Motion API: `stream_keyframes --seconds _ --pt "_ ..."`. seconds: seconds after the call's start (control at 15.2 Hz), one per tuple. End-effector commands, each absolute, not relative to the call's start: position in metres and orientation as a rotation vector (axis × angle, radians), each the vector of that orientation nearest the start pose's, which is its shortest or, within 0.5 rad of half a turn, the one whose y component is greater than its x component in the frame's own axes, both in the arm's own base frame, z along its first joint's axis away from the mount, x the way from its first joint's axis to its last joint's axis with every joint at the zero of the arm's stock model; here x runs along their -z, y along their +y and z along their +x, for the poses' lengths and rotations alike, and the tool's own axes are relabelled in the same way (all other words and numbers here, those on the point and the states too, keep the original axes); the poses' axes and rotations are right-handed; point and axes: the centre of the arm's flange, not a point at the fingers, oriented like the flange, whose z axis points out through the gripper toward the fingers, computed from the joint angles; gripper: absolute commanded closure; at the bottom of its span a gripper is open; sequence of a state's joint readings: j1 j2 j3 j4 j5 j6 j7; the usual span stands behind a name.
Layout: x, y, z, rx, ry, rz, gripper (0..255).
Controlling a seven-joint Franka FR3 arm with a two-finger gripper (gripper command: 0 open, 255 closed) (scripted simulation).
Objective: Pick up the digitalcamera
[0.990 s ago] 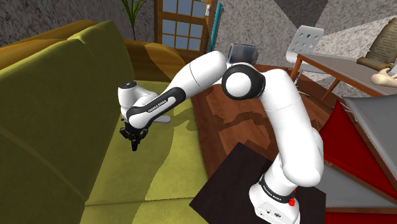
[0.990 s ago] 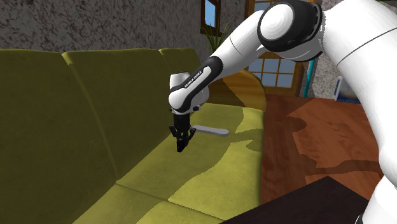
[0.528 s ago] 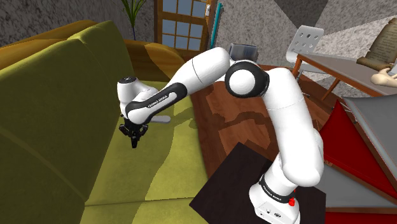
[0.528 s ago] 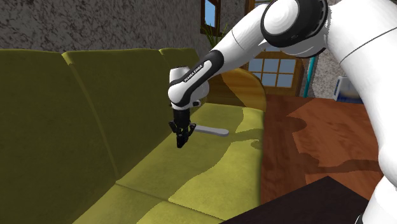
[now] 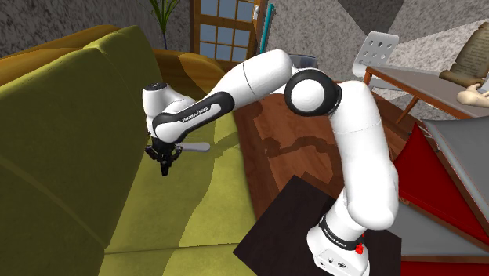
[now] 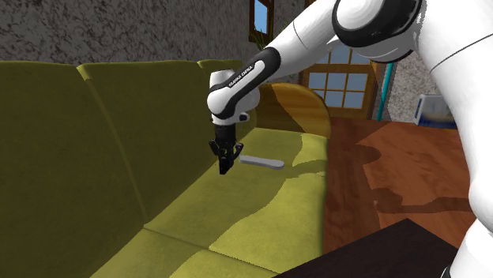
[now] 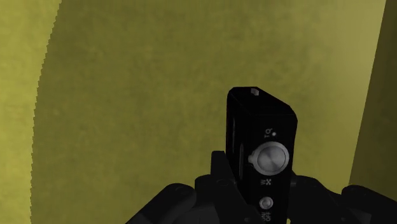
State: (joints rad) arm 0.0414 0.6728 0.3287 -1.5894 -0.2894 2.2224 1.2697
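In the wrist view a small black digital camera (image 7: 262,143) with a round silver button stands upright, clasped between the two black fingers of my gripper (image 7: 257,194). Olive sofa fabric lies behind it. In the shoulder view the gripper (image 5: 164,161) points down and hangs clear above the olive sofa seat (image 5: 188,204), close to the backrest. From the second exterior view the gripper (image 6: 223,162) hovers over the seat (image 6: 237,205), and the camera merges with the black fingers.
A flat grey oblong object (image 5: 196,146) (image 6: 262,162) lies on the sofa seat just beyond the gripper. The tall sofa backrest (image 5: 70,133) rises beside the hand. My dark stand (image 5: 306,227) sits on a wooden floor (image 5: 290,149); a desk and a white chair (image 5: 374,53) stand behind.
The gripper has risen a little above the seat, still shut on the camera. The elbow has swung higher.
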Motion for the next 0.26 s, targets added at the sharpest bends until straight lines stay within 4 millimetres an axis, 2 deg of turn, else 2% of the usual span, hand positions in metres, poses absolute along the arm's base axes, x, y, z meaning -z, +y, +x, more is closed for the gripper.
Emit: stream_keyframes --seconds 0.0,0.2 --pt "-0.2674 0.2132 0.6639 0.035 1.216 -2.914 255" --pt "-0.2735 0.2132 0.6639 0.035 1.216 -2.914 255"
